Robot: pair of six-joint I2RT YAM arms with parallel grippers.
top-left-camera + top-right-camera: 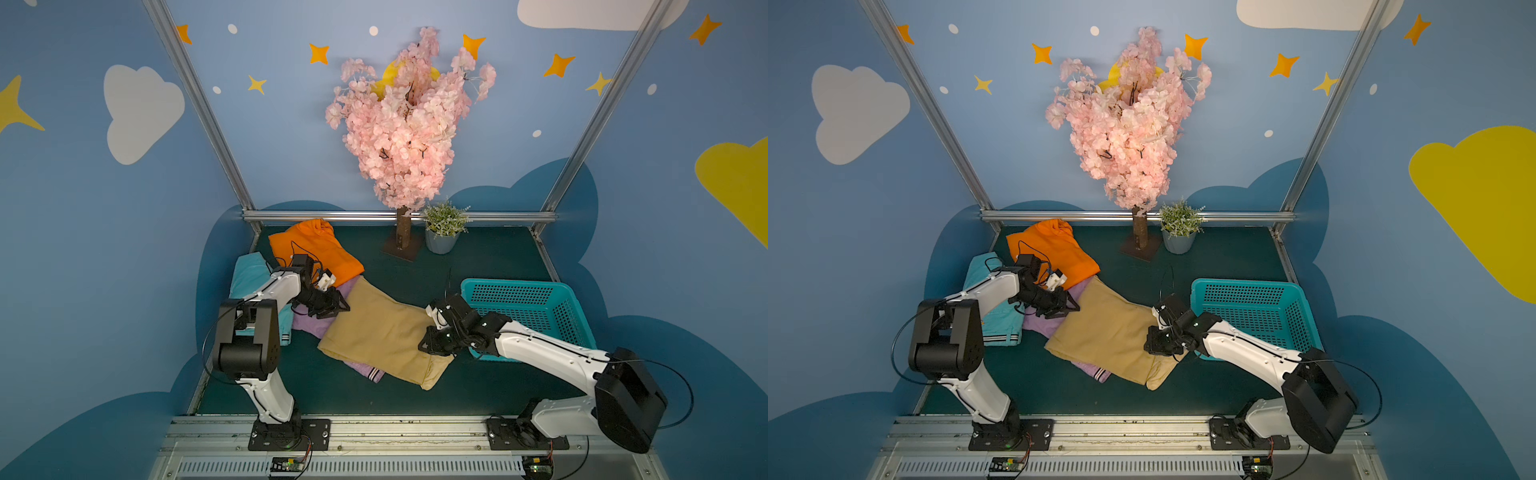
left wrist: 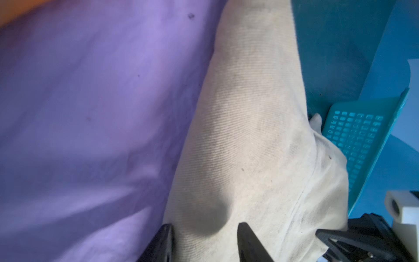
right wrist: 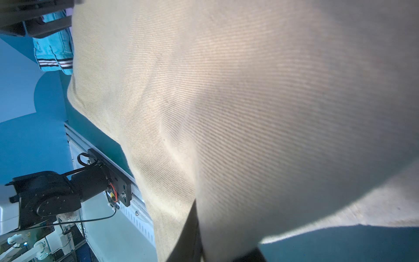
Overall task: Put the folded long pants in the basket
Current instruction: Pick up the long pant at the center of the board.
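The tan pants (image 1: 382, 332) lie slantwise mid-table, over the lilac pants (image 1: 311, 326), whose striped cuff pokes out in front. Orange pants (image 1: 316, 249) lie at the back left and turquoise pants (image 1: 249, 274) under my left arm. The teal basket (image 1: 519, 286) stands at the right with nothing in it. My left gripper (image 1: 338, 305) is down on the tan pants' far-left corner. In the left wrist view its fingers (image 2: 167, 229) stand apart astride a ridge of tan cloth (image 2: 249, 113) beside lilac (image 2: 90, 113). My right gripper (image 1: 428, 345) is shut on the tan pants' right edge (image 3: 249, 90).
A pink blossom tree (image 1: 405, 237) and a small potted plant (image 1: 442, 232) stand at the back middle. An aluminium rail (image 1: 332, 216) runs along the table's back edge. My right forearm crosses the basket's near-left corner (image 1: 478, 353).
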